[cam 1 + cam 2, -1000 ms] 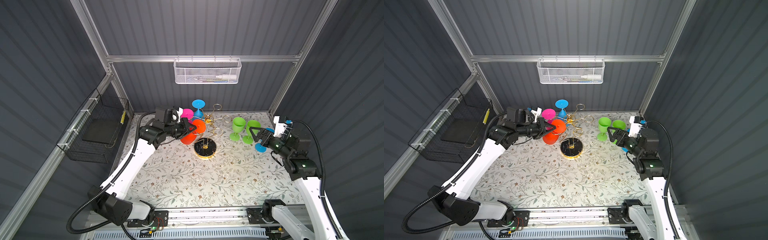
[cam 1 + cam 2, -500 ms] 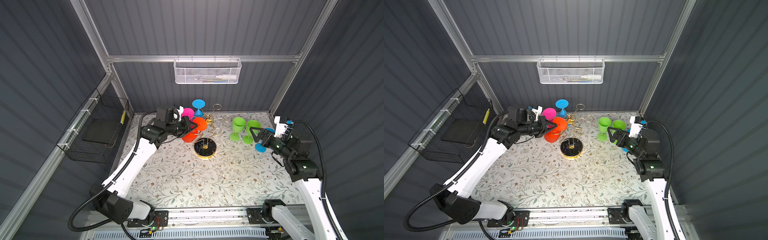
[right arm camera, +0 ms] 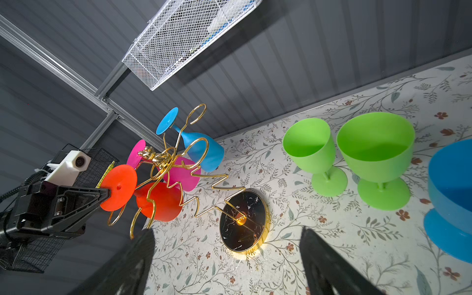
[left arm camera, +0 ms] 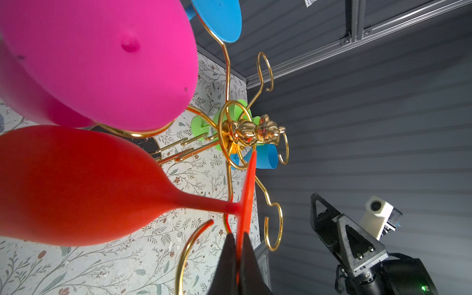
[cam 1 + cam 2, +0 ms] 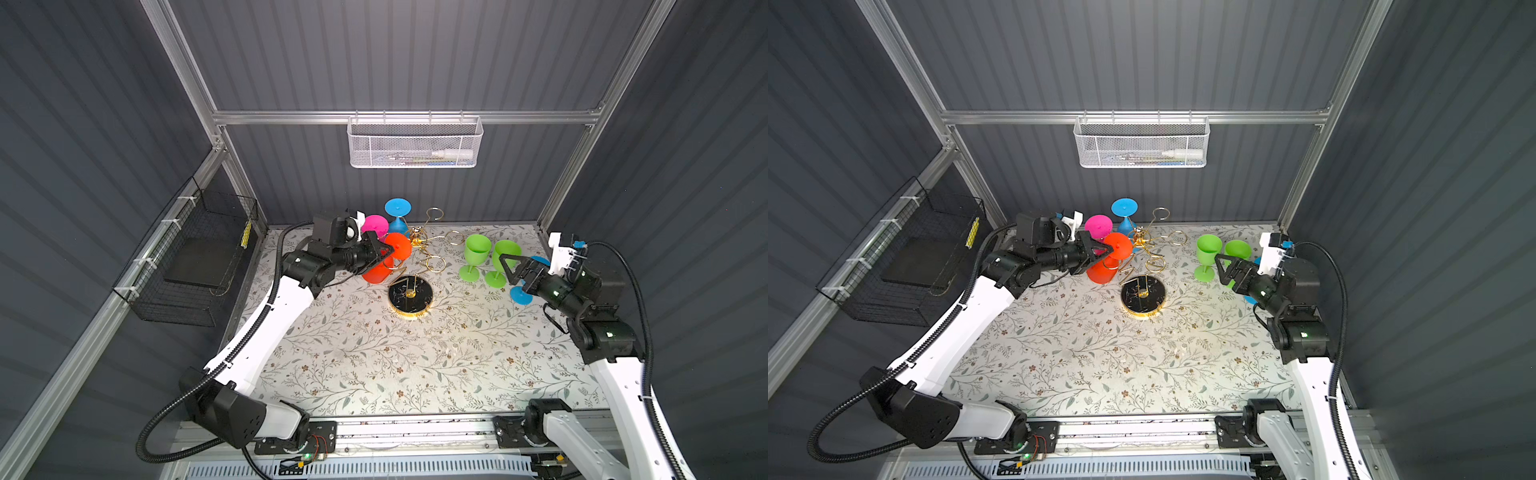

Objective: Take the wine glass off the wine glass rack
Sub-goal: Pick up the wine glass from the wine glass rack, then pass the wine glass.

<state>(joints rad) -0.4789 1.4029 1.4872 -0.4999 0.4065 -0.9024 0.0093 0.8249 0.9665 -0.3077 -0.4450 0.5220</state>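
Moved: orange glass (image 5: 397, 246) and left gripper (image 5: 390, 252) have shifted a little since a second ago, up the picture in both top views; whether that is lift or reach I cannot tell. The right arm has not stirred.
Left gripper: fingers (image 4: 227, 265) pinched narrow on the rim of the glass's foot, one on each face of the thin disc.
Right gripper (image 5: 505, 267): fingers wide and empty, near the green glasses (image 5: 476, 249) and well apart from the rack (image 5: 410, 293).
Glass position: held off the tabletop (image 5: 374, 353), foot uppermost and bowl hanging tilted below, just beside the pink glass (image 5: 375, 225) at the rack's left side.
Ring: in the left wrist view the stem runs just beside an open gold ring, not through it, so the glass looks freed or nearly so.
Material: it reads as matte moulded plastic. I judge it light, fairly stiff, neither brittle nor slick.
Hold: the foot rim offers only a thin edge, and the bowl's weight hangs off to one side, so the glass could pivot between the fingers. The stem close under the foot would be surer.
Risk: gold wires crowd the stem. A snag could rock the rack and disturb the pink glass and the blue glass (image 5: 397, 208) that hang on it.
Next: probably a slow draw clear of the ring before any turn.
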